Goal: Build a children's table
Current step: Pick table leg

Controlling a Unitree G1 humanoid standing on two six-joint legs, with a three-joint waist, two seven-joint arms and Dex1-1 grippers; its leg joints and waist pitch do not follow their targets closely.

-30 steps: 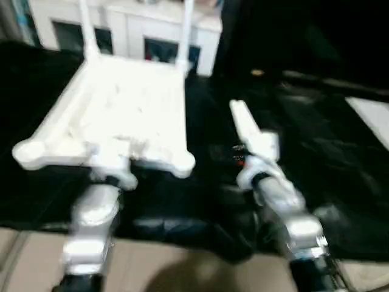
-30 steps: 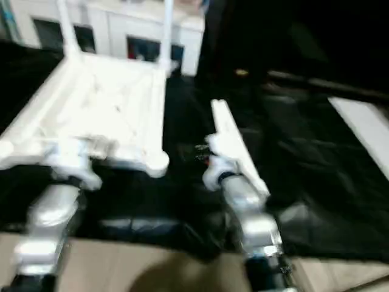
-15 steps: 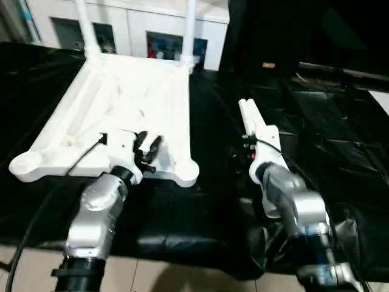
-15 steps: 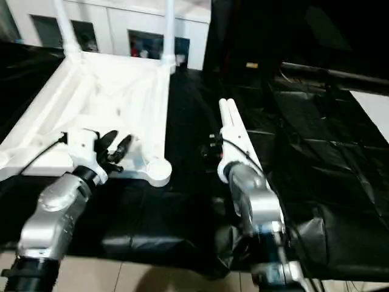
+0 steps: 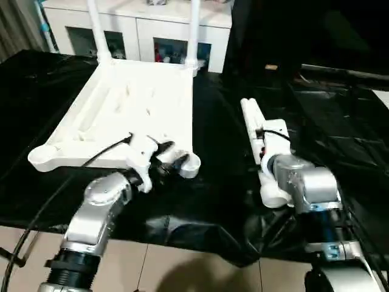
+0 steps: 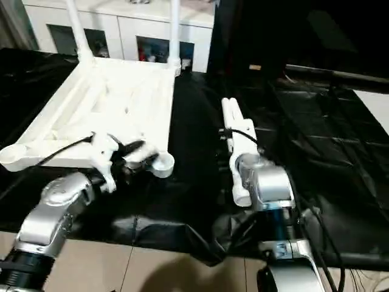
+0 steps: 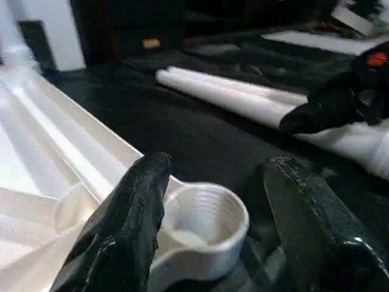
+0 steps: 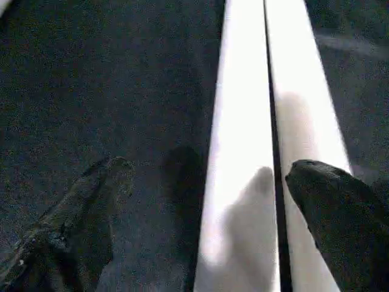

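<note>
Fingers of left gripper spread apart, gripping nothing, poised on either side of near right corner socket of tabletop. Fingers of right gripper spread wide, gripping nothing, hovering over two loose legs; one finger over the leg farther from tabletop, the other over bare black sheet on the tabletop side, whether touching cannot be told. Silver forearms at near edge, left one reaching toward tabletop's near right corner, right one above near ends of loose legs. Tabletop lying upside down on black-covered desk, ribbed underside up, another round socket at near left corner. Loose legs lying side by side, touching, just right of tabletop, pointing away along its right edge. Two more legs standing upright in tabletop's far corner sockets. White cabinet with glass doors beyond tabletop's far edge.
</note>
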